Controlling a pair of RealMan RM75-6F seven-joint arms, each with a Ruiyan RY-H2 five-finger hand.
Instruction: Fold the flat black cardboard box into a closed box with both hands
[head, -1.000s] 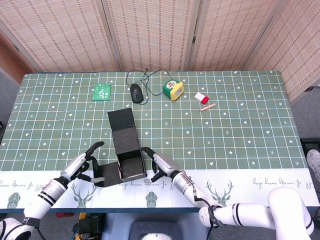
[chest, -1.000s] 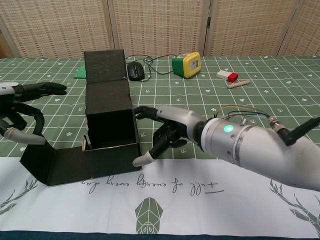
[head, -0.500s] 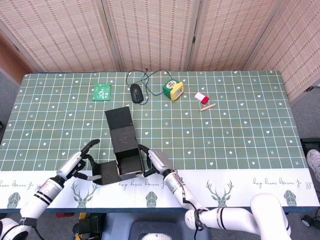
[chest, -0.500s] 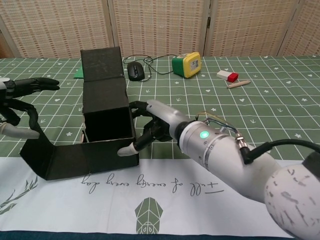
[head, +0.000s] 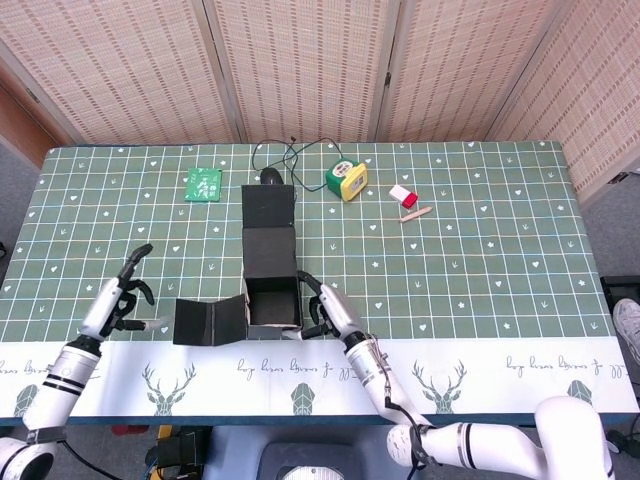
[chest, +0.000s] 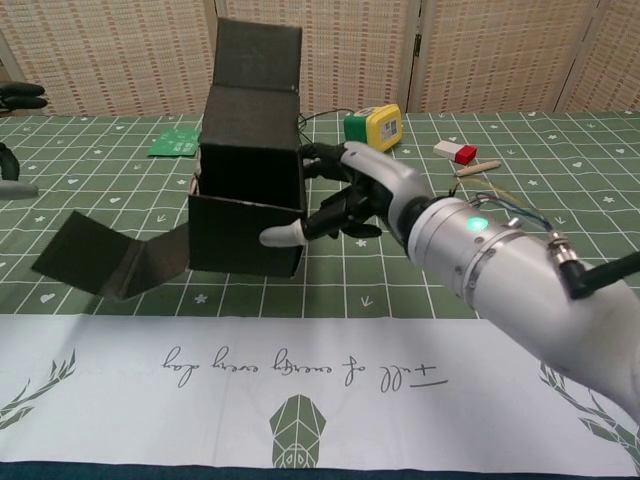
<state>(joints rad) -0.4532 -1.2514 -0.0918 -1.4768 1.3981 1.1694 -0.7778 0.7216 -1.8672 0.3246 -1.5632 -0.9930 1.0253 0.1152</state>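
Observation:
The black cardboard box (head: 271, 290) is part-folded, with its open mouth up, a tall lid flap (head: 267, 207) behind and a loose side flap (head: 207, 320) spread out to the left. In the chest view the box (chest: 248, 205) is tilted and raised off the cloth. My right hand (chest: 362, 196) grips its right wall, thumb (chest: 286, 235) pressed on the front face; in the head view the right hand (head: 326, 309) sits beside the box. My left hand (head: 119, 303) is off to the left, fingers apart, holding nothing and clear of the side flap.
Behind the box lie a green card (head: 204, 184), a black mouse (head: 270, 177) with its cable, a yellow-green cube (head: 346, 179), a red-and-white block (head: 402, 195) and a small stick (head: 415, 213). A white deer-print runner (head: 450, 370) covers the table's front edge.
My right hand has lifted and shifted the box to the right and away from the front edge. My left hand drew back from the side flap to the left.

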